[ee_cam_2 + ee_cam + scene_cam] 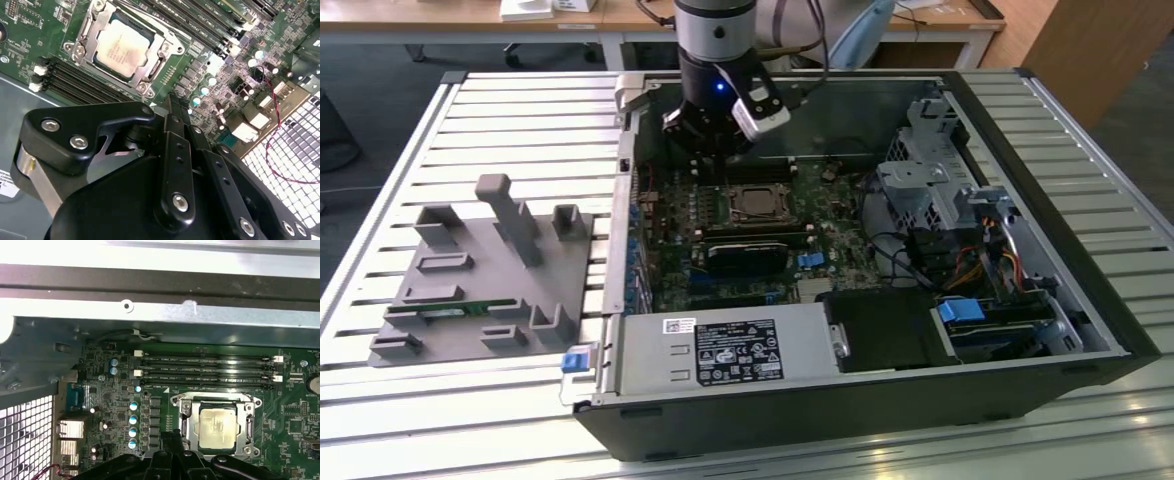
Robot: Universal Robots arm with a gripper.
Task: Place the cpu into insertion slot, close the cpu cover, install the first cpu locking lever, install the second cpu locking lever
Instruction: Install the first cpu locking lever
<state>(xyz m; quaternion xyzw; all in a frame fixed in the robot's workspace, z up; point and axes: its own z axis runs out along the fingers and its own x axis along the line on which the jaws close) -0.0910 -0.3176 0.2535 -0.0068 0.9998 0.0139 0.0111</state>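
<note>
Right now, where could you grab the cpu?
Nowhere good yet, I think. The cpu lies flat, and the cover sits down over its edges, so just its smooth top shows through the window. With the cover lifted, I'd take it by two opposite edges, coming straight down from above.

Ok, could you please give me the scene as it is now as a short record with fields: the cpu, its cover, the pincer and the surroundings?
cpu: lies flat in the insertion slot, silver top up
cpu cover: down over the socket, its frame around the chip, which shows through the window
pincer: shut, holds nothing, above the green board beside the socket, apart from the cpu
computer case: open, lying on a slatted table
grey fixture: on the table, at the exterior view's left of the case
</note>
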